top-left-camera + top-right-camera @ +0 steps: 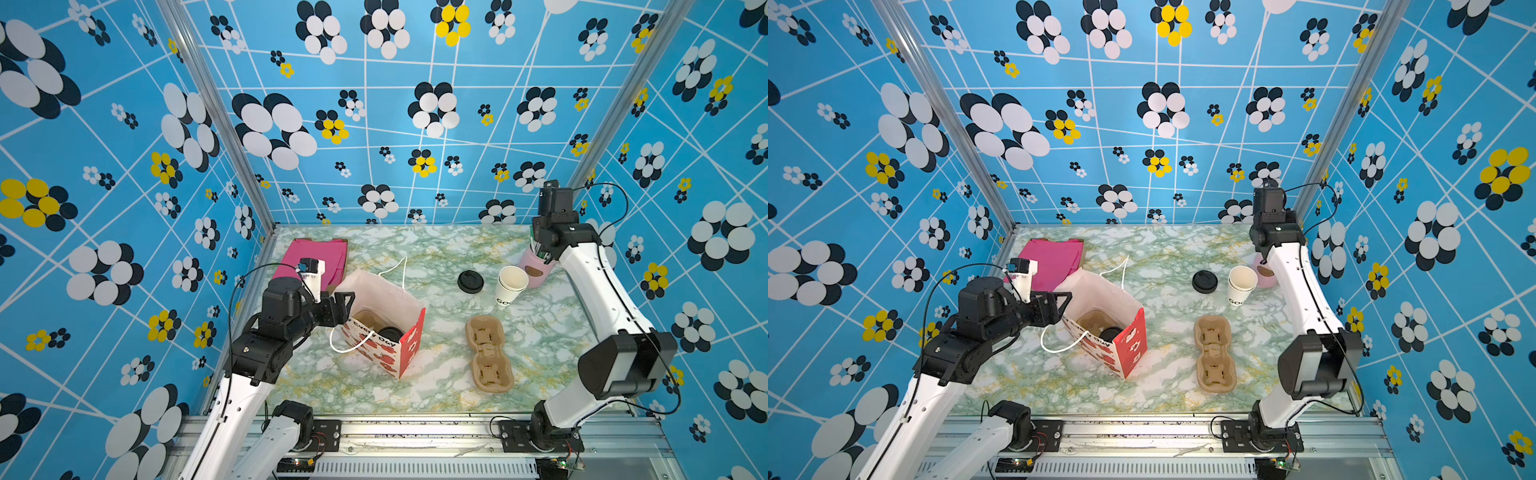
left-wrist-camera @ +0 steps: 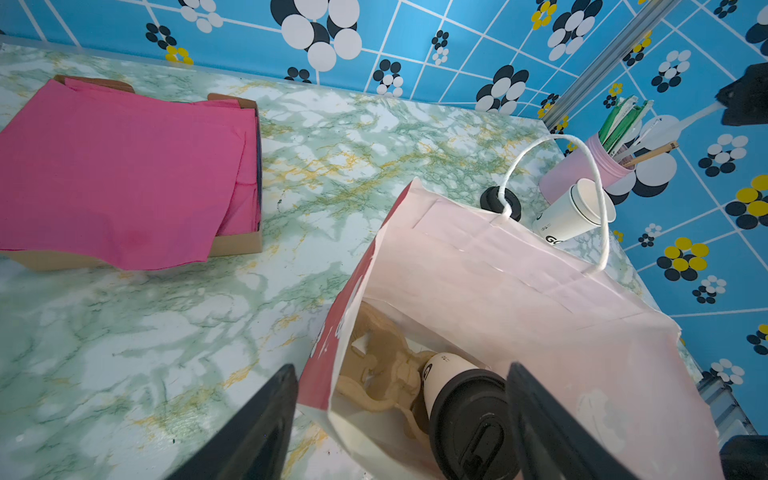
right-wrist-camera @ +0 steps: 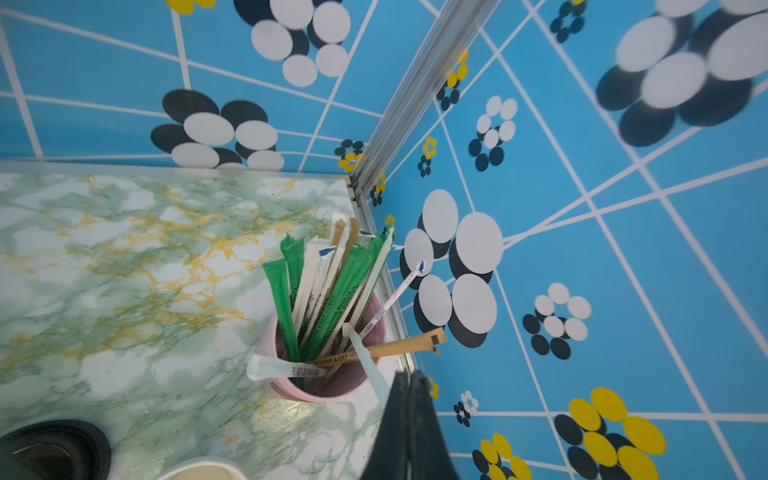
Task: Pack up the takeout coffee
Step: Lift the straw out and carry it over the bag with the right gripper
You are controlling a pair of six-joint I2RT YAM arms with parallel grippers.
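Takeout coffee (image 2: pixel 467 409) seen seated in the paper bag (image 2: pixel 498 270) — left gripper (image 2: pixel 402 368) spread wide, empty, astride the rim; right gripper (image 3: pixel 410 376) pinched shut by the straw cup (image 3: pixel 270 353), hold unclear — bag could be toppled if that rim is snagged.

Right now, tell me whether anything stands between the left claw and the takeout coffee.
Only the side wall of the paper bag. The takeout coffee sits inside it, in a cup carrier. The open left claw straddles that wall: one finger outside, the other over the bag's mouth beside the cup.
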